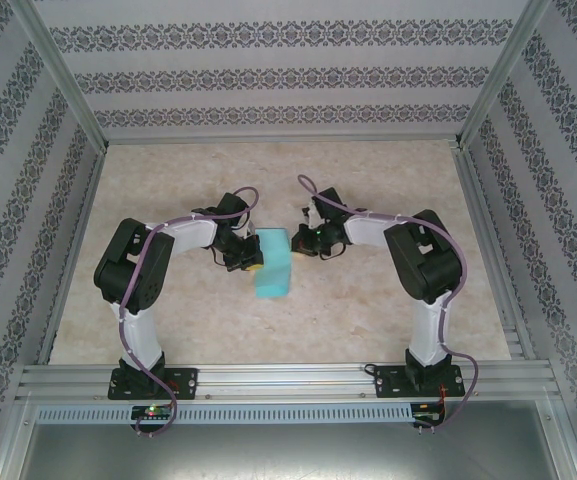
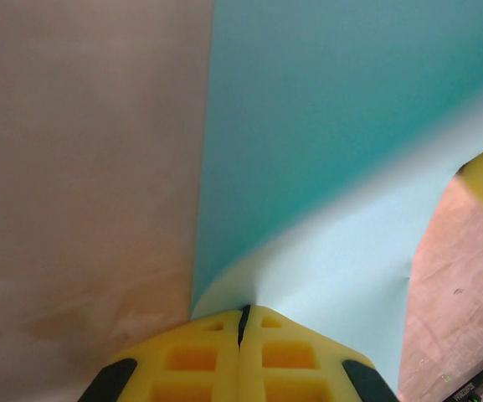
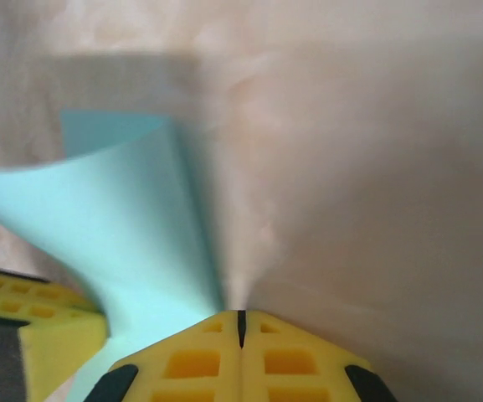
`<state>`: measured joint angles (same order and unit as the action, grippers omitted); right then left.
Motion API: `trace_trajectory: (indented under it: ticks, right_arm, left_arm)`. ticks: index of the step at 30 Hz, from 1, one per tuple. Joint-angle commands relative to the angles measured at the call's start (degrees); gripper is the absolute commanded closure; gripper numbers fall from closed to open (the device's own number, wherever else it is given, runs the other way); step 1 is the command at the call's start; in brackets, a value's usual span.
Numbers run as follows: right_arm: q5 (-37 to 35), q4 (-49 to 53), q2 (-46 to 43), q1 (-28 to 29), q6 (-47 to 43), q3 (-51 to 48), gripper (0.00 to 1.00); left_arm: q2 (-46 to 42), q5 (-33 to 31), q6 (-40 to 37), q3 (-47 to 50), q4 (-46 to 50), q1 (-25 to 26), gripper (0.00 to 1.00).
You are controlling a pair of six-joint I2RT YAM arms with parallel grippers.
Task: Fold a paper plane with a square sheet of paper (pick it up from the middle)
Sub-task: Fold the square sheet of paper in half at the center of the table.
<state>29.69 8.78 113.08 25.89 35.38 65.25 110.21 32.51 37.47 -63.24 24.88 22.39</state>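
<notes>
Arching over beige marbled table [image 1: 388,300]; square sheet of paper [image 1: 273,268]; patterned walls [image 1: 288,75]

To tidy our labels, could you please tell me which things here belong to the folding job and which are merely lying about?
Job in hand:
- paper
- left gripper, shut on the paper
- right gripper, shut at the paper's lifted edge

Just surroundings:
- table
- walls
- frame

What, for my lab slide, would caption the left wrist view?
Left tool shut on the curled-up edge of the turquoise square sheet of paper above the table.
</notes>
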Motion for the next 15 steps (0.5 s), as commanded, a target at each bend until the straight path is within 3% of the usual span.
trace_trajectory:
  ticks: [1, 9, 15]
  right_arm:
    - [-3.96, 1.66, -3.01, -0.37, -1.05, 0.03, 1.0]
    - [1.31, -3.02, 1.45, 4.15, 2.11, 5.09, 1.0]
    - [1.26, -2.49, 6.36, 5.15, 2.4, 9.23, 1.0]
  left_arm:
    - [9.27, -11.81, -0.91, 6.46, 8.79, 0.88, 1.0]
    - [9.23, -12.09, -1.75, 5.85, 9.7, 0.92, 1.0]
    - [9.16, -12.27, -2.08, 5.63, 10.16, 0.82, 1.0]
